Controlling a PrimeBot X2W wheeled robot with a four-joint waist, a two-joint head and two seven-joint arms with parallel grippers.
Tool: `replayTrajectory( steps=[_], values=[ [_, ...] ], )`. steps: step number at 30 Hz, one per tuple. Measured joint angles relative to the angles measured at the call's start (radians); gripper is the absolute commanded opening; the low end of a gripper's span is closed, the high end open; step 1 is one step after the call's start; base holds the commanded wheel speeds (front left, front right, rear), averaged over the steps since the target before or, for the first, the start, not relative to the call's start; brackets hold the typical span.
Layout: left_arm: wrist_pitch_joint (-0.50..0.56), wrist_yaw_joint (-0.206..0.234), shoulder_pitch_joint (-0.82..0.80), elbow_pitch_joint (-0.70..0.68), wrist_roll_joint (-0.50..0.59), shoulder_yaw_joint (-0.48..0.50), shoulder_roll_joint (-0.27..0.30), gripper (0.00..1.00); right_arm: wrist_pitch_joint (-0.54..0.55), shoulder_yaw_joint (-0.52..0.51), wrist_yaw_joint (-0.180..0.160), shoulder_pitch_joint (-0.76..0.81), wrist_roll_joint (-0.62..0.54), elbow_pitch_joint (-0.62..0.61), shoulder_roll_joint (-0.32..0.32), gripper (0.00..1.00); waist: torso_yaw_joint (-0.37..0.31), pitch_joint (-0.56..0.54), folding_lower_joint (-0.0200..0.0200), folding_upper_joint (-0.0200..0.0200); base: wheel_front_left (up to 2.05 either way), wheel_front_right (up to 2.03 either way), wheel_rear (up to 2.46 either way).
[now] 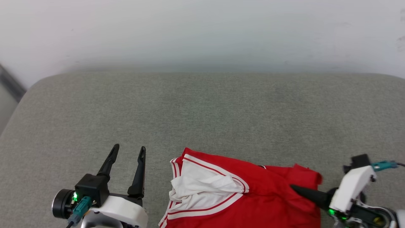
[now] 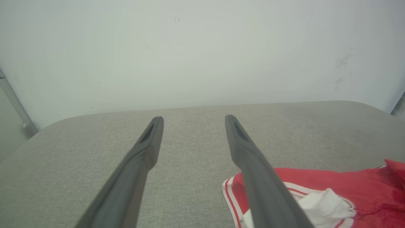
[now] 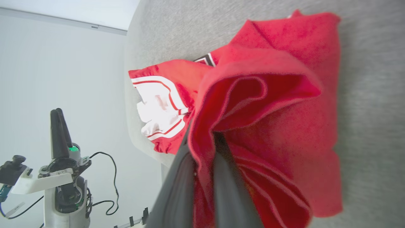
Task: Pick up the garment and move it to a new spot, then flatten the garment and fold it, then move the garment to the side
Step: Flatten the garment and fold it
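Garment [image 1: 262, 196], bunched at lower centre on the grey worktop [image 1: 202, 104]; my right claw [image 1: 295, 189] pinches one thin red fold, which may slip free or lift only one layer. My left claw [image 1: 129, 148] stands apart, empty, lower left.

- A big grey table top is lying flat, stretching from 9 o'clock to 3 o'clock.
- A white wall [image 1: 202, 31] is standing behind it at 12 o'clock.
- A grey strip [image 1: 11, 84] is slanting at 10 o'clock.
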Motion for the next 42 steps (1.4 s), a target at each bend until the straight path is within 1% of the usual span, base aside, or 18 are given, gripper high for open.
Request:
replayTrajectory(
  steps=[3, 6, 10, 13, 14, 15, 16, 20, 23, 27, 30, 33, 35, 38, 42],
  values=[
    [0.007, -0.01, -0.016, 0.006, 0.002, -0.013, -0.001, 1.0, -0.064, 0.114, 0.0, -0.019, 0.131, 0.055, 0.0, 0.0, 0.019, 0.002, 0.0001, 0.0, 0.0, 0.0, 0.0],
    [0.008, -0.018, -0.03, 0.016, 0.004, -0.023, -0.005, 1.0, -0.123, 0.235, 0.0, -0.044, 0.225, 0.096, 0.0, 0.0, 0.043, 0.005, 0.0, 0.0, 0.0, 0.0, 0.0],
    [0.008, -0.026, -0.041, 0.028, 0.006, -0.035, -0.013, 1.0, -0.21, 0.397, 0.0, -0.084, 0.326, 0.132, 0.0, 0.0, 0.075, 0.007, 0.0, 0.0, 0.0, 0.0, 0.0],
    [0.007, -0.034, -0.053, 0.035, 0.006, -0.043, -0.018, 1.0, -0.279, 0.506, 0.0, -0.128, 0.366, 0.151, 0.001, 0.0, 0.097, 0.011, 0.0, 0.0, 0.0, 0.0, 0.0],
    [0.007, -0.035, -0.058, 0.039, 0.007, -0.046, -0.02, 1.0, -0.323, 0.56, 0.0, -0.153, 0.362, 0.174, 0.002, 0.08, 0.11, 0.015, 0.0, 0.0, 0.0, 0.0, 0.0],
    [0.006, -0.036, -0.06, 0.042, 0.007, -0.047, -0.021, 1.0, -0.341, 0.585, 0.0, -0.165, 0.354, 0.188, 0.002, 0.5, 0.116, 0.018, 0.0, 0.0, 0.0, 0.0, 0.0],
    [0.005, -0.036, -0.061, 0.044, 0.007, -0.049, -0.021, 1.0, -0.357, 0.609, 0.0, -0.176, 0.343, 0.201, 0.002, 1.0, 0.122, 0.021, 0.0, 0.0, 0.0, 0.0, 0.0],
    [-0.002, -0.036, -0.064, 0.05, 0.007, -0.05, -0.023, 1.0, -0.413, 0.682, 0.0, -0.222, 0.277, 0.233, 0.002, 1.0, 0.133, 0.032, 0.0, 0.0, 0.0, 0.0, 0.0],
    [-0.004, -0.035, -0.066, 0.054, 0.003, -0.048, -0.023, 1.0, -0.431, 0.735, 0.0, -0.253, 0.226, 0.238, 0.001, 1.0, 0.132, 0.041, 0.0, 0.0, 0.0, 0.0, 0.0],
    [-0.011, -0.034, -0.067, 0.056, 0.0, -0.045, -0.024, 1.0, -0.457, 0.816, 0.0, -0.298, 0.157, 0.204, -0.017, 1.0, 0.121, 0.05, 0.0001, 0.0, 0.0, 0.0, 0.0],
    [-0.011, -0.034, -0.072, 0.058, 0.0, -0.045, -0.025, 1.0, -0.511, 0.893, 0.0, -0.33, 0.078, 0.147, -0.054, 1.0, 0.112, 0.054, 0.0, 0.0, 0.0, 0.0, 0.0],
    [-0.012, -0.033, -0.074, 0.062, -0.002, -0.043, -0.025, 1.0, -0.608, 0.951, 0.0, -0.356, -0.023, 0.094, -0.112, 1.0, 0.103, 0.054, 0.0, 0.0, 0.0, 0.0, 0.0],
    [-0.013, -0.03, -0.075, 0.065, -0.002, -0.04, -0.023, 1.0, -0.707, 0.94, 0.0, -0.358, -0.127, 0.095, -0.161, 1.0, 0.097, 0.05, 0.0001, 0.0, 0.0, 0.0, 0.0],
    [-0.017, -0.024, -0.074, 0.07, -0.005, -0.038, -0.024, 1.0, -0.825, 0.857, 0.0, -0.336, -0.266, 0.122, -0.212, 1.0, 0.086, 0.039, 0.0, 0.0, 0.0, 0.0, 0.0],
    [-0.021, -0.009, -0.058, 0.073, -0.011, -0.029, -0.023, 1.0, -0.934, 0.686, 0.0, -0.236, -0.402, 0.137, -0.223, 1.0, 0.064, 0.025, 0.0, 0.0, 0.0, 0.0, 0.0]
  ],
)
